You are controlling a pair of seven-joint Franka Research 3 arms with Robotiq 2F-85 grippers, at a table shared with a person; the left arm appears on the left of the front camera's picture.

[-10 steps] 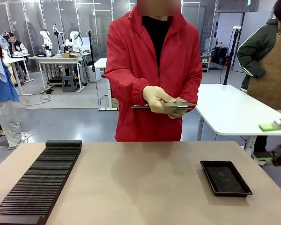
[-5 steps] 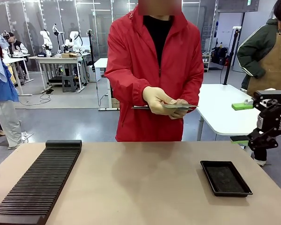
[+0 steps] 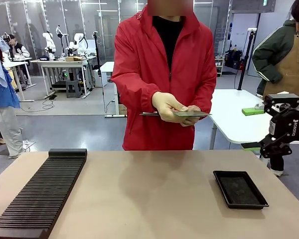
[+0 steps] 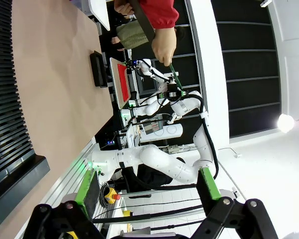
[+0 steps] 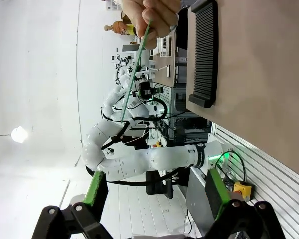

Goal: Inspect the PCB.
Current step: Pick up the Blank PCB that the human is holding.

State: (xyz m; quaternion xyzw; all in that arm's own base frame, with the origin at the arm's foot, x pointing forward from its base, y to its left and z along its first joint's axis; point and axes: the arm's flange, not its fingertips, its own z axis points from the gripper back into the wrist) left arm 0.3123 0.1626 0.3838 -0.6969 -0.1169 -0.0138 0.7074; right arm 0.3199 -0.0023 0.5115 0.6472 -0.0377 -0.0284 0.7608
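PCB [image 3: 192, 113] lies level in the person's hands [image 3: 168, 106], left of the open right claw [image 3: 252, 129]; left claw [image 4: 147, 191] open too.

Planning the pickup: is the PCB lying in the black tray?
No, the person's hand holds the PCB flat in the air, well apart from the black tray.

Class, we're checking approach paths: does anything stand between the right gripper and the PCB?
Nothing visible does. The person's hands hold the PCB flat in the air. Its edge toward the open right gripper is free, and only open air lies between them.
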